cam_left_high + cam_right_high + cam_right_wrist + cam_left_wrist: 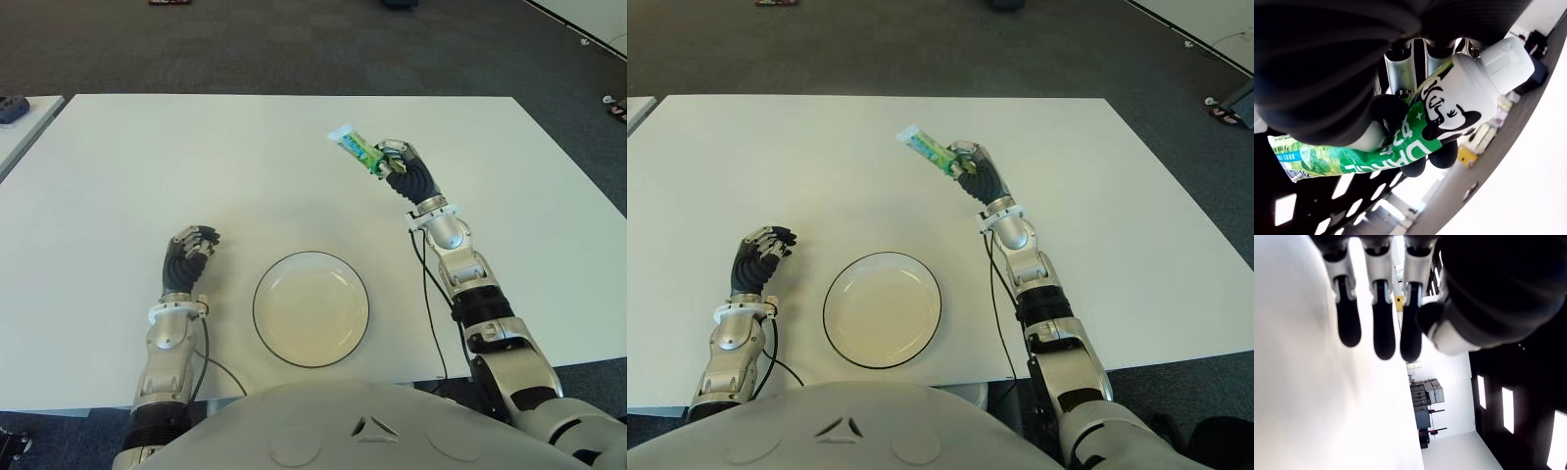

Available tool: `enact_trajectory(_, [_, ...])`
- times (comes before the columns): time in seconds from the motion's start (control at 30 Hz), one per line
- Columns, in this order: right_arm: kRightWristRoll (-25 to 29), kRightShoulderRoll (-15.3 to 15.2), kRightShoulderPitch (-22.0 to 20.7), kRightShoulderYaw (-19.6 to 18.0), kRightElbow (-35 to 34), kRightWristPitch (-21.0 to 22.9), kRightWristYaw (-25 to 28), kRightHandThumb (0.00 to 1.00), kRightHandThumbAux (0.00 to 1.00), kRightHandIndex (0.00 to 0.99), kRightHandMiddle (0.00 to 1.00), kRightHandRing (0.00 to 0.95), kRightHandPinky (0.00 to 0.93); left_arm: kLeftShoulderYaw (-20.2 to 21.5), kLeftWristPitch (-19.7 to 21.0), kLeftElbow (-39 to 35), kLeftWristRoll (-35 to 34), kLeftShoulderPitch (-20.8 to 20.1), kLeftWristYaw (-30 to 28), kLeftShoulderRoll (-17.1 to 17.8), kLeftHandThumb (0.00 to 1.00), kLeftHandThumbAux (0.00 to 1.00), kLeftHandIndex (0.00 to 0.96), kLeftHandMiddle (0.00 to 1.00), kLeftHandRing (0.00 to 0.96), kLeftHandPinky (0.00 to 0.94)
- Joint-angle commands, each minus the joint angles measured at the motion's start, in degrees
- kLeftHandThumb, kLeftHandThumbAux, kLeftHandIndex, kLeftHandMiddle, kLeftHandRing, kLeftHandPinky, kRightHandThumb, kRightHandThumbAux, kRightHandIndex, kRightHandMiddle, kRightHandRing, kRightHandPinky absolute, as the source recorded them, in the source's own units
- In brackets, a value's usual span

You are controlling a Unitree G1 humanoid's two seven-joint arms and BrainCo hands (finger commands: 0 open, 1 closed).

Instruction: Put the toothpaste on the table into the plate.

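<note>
Beyond the round white plate with a thin dark rim (311, 307), toward the desk's far right, the right robot hand (399, 164) grips a green-and-white plastic toothpaste tube (354, 147) and holds it raised above the white desk (196, 157), its crimped end pointing away from the plate. That plate lies bare near the desk's front edge, with the left robot hand (190, 251) just to its left, fingers curled and holding nothing. Nothing stands between the tube and the plate; the desktop around the plate is open on every side, and dark carpet (294, 44) borders the far edge. A black cable (428, 294) trails along the right forearm, to the plate's right. Only the right wrist view shows the tube's white screw cap (1503, 61) and cartoon print, with dark fingers (1383, 115) wrapped round the tube. From the left wrist view come three dark fingertips (1376, 335) close over the pale desk.
</note>
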Motion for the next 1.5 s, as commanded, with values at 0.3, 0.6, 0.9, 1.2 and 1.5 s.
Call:
enact_trajectory(0.3, [0.99,-0.78,6.94,5.99,-12.81,-3.47,13.4,0.704,0.723,0.438,0.858,0.853,0.832,-0.6,0.17,1.12,1.14,-0.55,0.4,-0.38,0.706,0.721,0.42,0.436,0.417,0.387])
enact_trajectory(0.6, [-1.41,-0.46,7.58,10.8,-8.07,-12.05,17.72,0.706,0.723,0.439,0.857,0.846,0.852,-0.42,-0.43,2.1,1.43,-0.83,0.46,-0.28,0.704,0.721,0.419,0.429,0.406,0.381])
enact_trajectory(0.9, [-3.64,-1.45,8.3,13.34,-6.76,-17.79,19.45,0.707,0.72,0.44,0.847,0.832,0.814,-0.26,-1.62,2.52,0.84,-0.85,-0.24,-0.17,0.706,0.721,0.42,0.433,0.416,0.406])
enact_trajectory(1.2, [-12.71,-2.41,7.95,15.85,-7.26,-19.97,17.94,0.708,0.718,0.44,0.786,0.787,0.782,-0.19,-1.26,2.49,1.01,-0.84,-0.15,-0.02,0.706,0.721,0.42,0.441,0.431,0.421])
enact_trajectory(1.5, [-22.59,-2.33,6.96,17.24,-4.32,-24.72,10.64,0.709,0.718,0.438,0.79,0.805,0.832,-0.2,-1.32,2.51,1.37,-0.88,0.27,-0.11,0.705,0.721,0.42,0.446,0.438,0.412])
